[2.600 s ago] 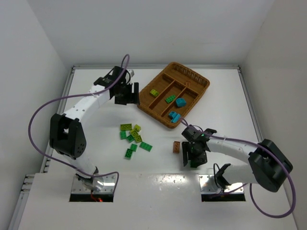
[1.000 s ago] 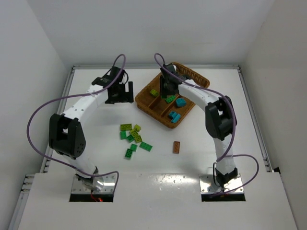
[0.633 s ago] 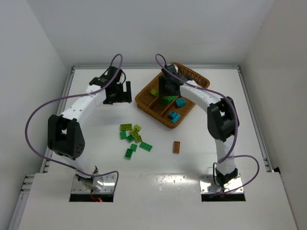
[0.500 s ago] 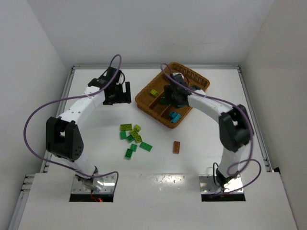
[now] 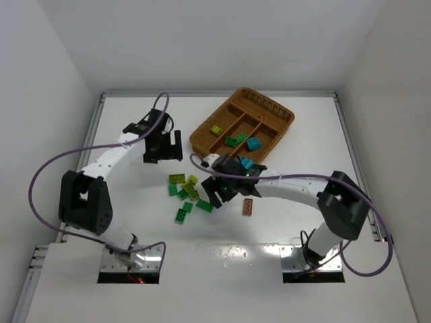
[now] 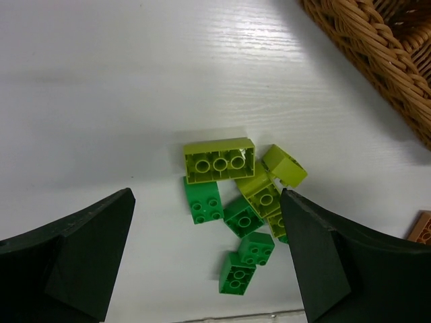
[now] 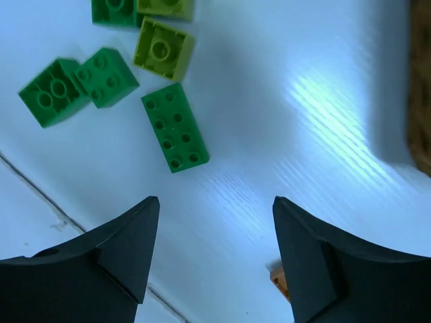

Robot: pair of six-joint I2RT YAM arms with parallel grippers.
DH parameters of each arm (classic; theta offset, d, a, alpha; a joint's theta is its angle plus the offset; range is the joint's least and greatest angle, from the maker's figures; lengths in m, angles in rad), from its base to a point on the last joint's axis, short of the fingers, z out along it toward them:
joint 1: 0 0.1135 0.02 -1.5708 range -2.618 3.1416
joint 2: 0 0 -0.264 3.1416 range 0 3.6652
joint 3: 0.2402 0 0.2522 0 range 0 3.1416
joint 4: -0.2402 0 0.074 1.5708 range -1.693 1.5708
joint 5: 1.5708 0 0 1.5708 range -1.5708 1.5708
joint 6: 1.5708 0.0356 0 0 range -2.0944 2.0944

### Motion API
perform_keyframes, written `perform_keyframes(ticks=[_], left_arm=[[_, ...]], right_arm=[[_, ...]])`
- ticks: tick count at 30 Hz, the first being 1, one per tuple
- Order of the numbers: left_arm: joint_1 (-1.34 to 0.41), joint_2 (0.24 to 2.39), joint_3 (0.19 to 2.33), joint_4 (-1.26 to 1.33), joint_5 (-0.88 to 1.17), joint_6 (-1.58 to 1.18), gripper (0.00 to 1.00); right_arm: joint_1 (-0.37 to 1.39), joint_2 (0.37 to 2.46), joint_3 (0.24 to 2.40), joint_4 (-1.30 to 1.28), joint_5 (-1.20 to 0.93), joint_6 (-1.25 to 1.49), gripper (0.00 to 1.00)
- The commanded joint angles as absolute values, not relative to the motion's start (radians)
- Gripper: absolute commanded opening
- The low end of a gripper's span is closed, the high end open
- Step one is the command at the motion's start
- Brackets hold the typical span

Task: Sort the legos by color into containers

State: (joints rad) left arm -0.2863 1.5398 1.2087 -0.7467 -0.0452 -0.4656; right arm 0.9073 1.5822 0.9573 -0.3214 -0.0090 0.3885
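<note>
The wicker tray (image 5: pixel 272 138) stands at the back right; its compartments hold a lime brick (image 5: pixel 216 129), green bricks (image 5: pixel 236 140), two cyan bricks (image 5: pixel 254 142) and a small orange one (image 5: pixel 263 119). Loose green and lime legos (image 5: pixel 186 194) lie mid-table. A brown-orange brick (image 5: pixel 247 206) lies apart on the right. My left gripper (image 5: pixel 165 155) is open and empty above the pile; its wrist view shows a long lime brick (image 6: pixel 219 160) and green bricks (image 6: pixel 204 200). My right gripper (image 5: pixel 222 195) is open and empty, right of the pile, with a green flat brick (image 7: pixel 174 128) ahead of it.
The tray's woven rim (image 6: pixel 377 47) fills the top right of the left wrist view and shows at the right edge of the right wrist view (image 7: pixel 421 101). White walls close the table at the back and sides. A corner of the brown-orange brick (image 7: pixel 277 281) peeks beside the right finger.
My right arm has swung from above the tray down to the table beside the loose pile. My left gripper has drifted nearer, towards the pile. The loose bricks have not moved.
</note>
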Motion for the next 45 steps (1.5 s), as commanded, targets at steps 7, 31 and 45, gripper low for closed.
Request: perform_keyframes(ticks=[7, 31, 45], left_arm=[[-0.147, 1.568, 1.307, -0.759, -0.068, -0.503, 0.97], [-0.08, 1.536, 1.356, -0.75, -0.04, -0.457, 0.97], [-0.155, 1.526, 1.305, -0.759, -0.091, -0.457, 0.97]], right_arm=[[0.979, 1.771, 1.054, -0.178, -0.048, 0.224, 0.73], [0.964, 1.597, 0.968, -0.198, 0.259, 0.34, 0.2], [0.618, 1.854, 1.457, -0.426, 0.275, 0.526, 0.26]])
